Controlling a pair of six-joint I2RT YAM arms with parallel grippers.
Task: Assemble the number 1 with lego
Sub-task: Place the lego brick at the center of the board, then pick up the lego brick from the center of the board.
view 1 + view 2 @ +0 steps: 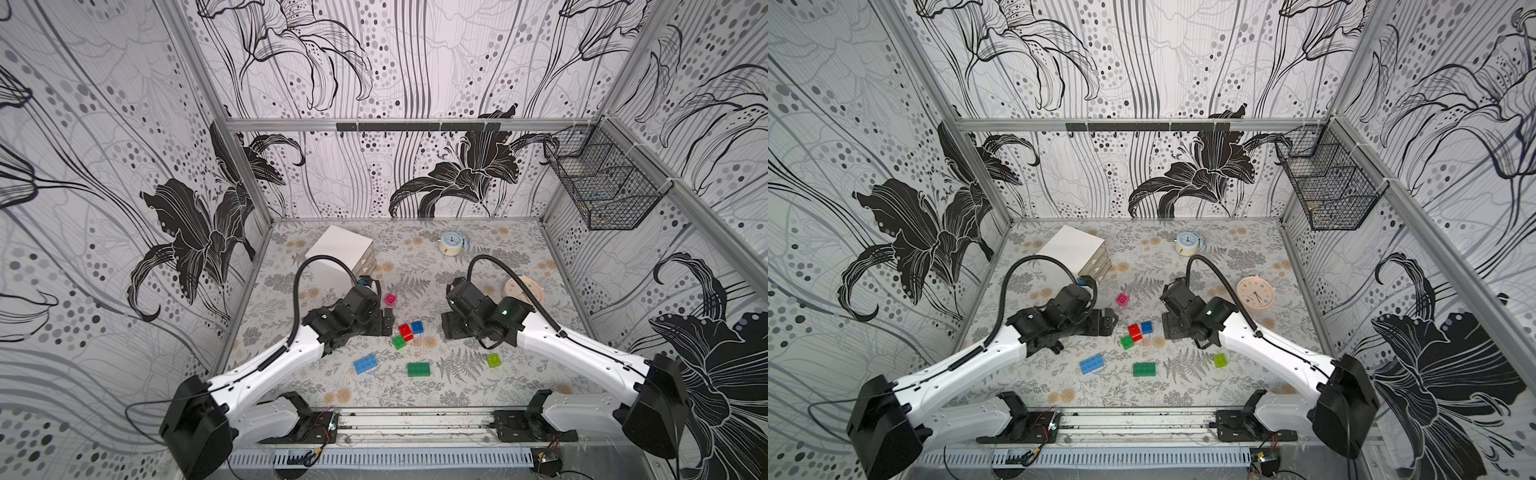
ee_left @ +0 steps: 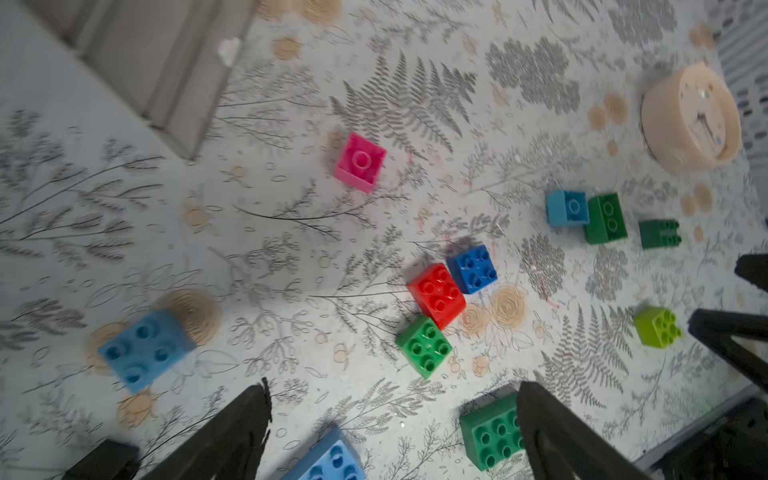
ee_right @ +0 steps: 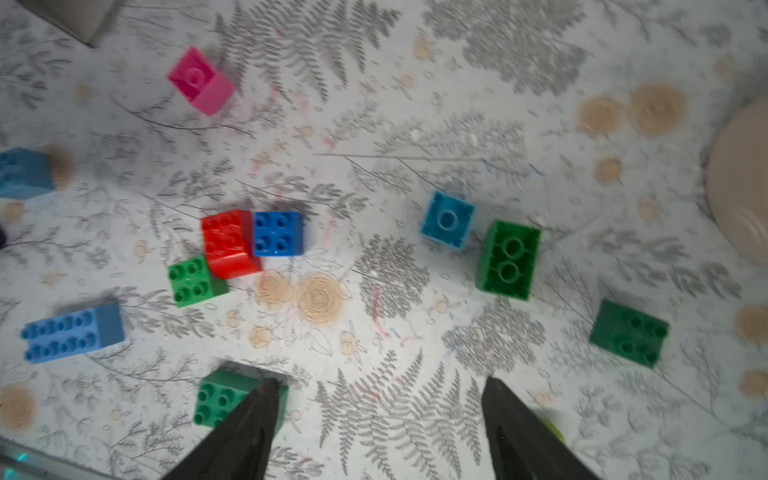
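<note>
Loose lego lies on the patterned table between my two arms. Touching at the centre are a red brick (image 1: pixel 405 331), a blue brick (image 1: pixel 417 327) and a small green brick (image 1: pixel 399 341). Farther back lies a pink brick (image 1: pixel 390 298). Nearer the front are a light blue oblong (image 1: pixel 365 365), a dark green oblong (image 1: pixel 418 369) and a lime brick (image 1: pixel 493 360). My left gripper (image 1: pixel 386 322) hangs open just left of the cluster, holding nothing (image 2: pixel 394 384). My right gripper (image 1: pixel 449 328) is open to the right, also holding nothing (image 3: pixel 380 380). Under it lie a turquoise brick (image 3: pixel 448 220) and green bricks (image 3: pixel 509 259).
A white drawer box (image 1: pixel 340 257) stands at the back left. A small blue-faced clock (image 1: pixel 451 243) stands at the back, and a peach clock (image 1: pixel 1255 293) lies right of my right arm. A wire basket (image 1: pixel 598 187) hangs on the right wall.
</note>
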